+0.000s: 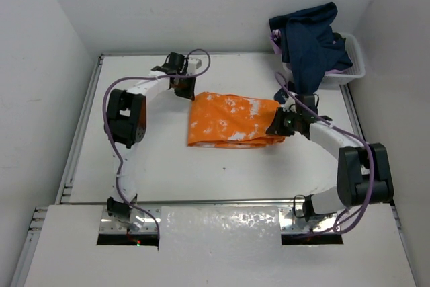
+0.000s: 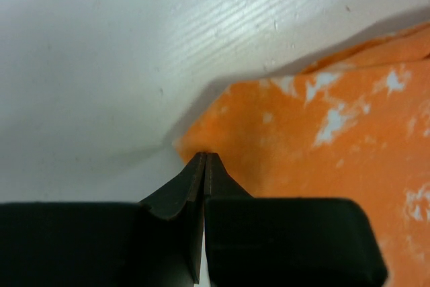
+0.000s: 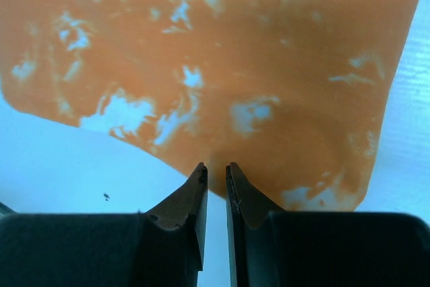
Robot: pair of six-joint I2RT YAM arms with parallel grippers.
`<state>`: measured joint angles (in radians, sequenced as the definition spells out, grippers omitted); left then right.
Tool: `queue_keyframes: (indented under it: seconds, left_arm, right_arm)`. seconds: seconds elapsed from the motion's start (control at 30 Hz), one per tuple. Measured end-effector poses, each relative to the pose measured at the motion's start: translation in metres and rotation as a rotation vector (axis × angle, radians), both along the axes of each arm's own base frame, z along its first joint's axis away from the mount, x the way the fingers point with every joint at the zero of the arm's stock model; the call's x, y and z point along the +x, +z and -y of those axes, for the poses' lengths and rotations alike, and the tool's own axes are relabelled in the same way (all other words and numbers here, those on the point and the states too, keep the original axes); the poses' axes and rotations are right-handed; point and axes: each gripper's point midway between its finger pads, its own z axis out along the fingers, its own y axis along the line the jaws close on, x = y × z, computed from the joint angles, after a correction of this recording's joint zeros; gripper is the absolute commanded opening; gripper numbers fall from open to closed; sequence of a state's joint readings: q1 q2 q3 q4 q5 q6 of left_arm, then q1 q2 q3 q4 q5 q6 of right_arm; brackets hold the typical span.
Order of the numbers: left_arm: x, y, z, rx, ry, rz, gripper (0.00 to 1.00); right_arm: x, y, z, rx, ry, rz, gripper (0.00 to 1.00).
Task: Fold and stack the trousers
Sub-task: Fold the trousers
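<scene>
Right wrist view: the right gripper [image 3: 216,167] holds its jaws a narrow slit apart – nothing between them – with its tips at the near edge of the folded trousers [image 3: 222,58] on the table [image 3: 54,159]. Farther off, the left gripper [image 2: 205,156], jaws pressed together, sits at the cloth's corner.

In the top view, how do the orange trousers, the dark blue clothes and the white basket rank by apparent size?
1. orange trousers and dark blue clothes: about alike, so not ranked.
2. white basket: smallest, though the clothes hide much of it.
</scene>
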<state>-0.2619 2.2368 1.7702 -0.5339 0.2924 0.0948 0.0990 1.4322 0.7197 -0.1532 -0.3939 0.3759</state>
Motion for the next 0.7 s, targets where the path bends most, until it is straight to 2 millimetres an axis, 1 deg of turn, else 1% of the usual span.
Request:
queue_keyframes:
  seconds: [0.07, 0.23, 0.3, 0.5, 0.6, 0.63, 0.67, 0.7]
  left_arm:
    - [-0.007, 0.004, -0.003, 0.003, 0.002, -0.002, 0.00]
    - [-0.004, 0.006, -0.007, 0.022, 0.009, 0.017, 0.00]
    - [-0.003, 0.006, -0.009, 0.032, 0.013, 0.021, 0.00]
    - [-0.002, 0.005, -0.012, 0.048, 0.020, 0.025, 0.00]
    - [-0.001, 0.005, -0.014, 0.059, 0.020, 0.029, 0.00]
    - [-0.001, 0.005, -0.015, 0.062, 0.019, 0.031, 0.00]
    - [-0.001, 0.005, -0.016, 0.067, 0.018, 0.031, 0.00]
    - [-0.001, 0.006, -0.017, 0.070, 0.020, 0.030, 0.00]
  right_arm:
    - [-0.003, -0.013, 0.003, -0.005, -0.017, -0.050, 0.13]
    - [-0.016, -0.048, 0.009, -0.038, -0.053, -0.163, 0.09]
    - [-0.019, -0.051, 0.010, -0.036, -0.067, -0.166, 0.09]
    - [-0.021, -0.052, 0.017, -0.049, -0.097, -0.135, 0.12]
    - [-0.019, -0.049, 0.019, -0.067, -0.096, -0.140, 0.20]
    - [-0.018, -0.047, 0.021, -0.076, -0.097, -0.140, 0.25]
    - [-0.016, -0.045, 0.022, -0.086, -0.098, -0.143, 0.37]
    - [-0.013, -0.041, 0.024, -0.086, -0.101, -0.143, 0.44]
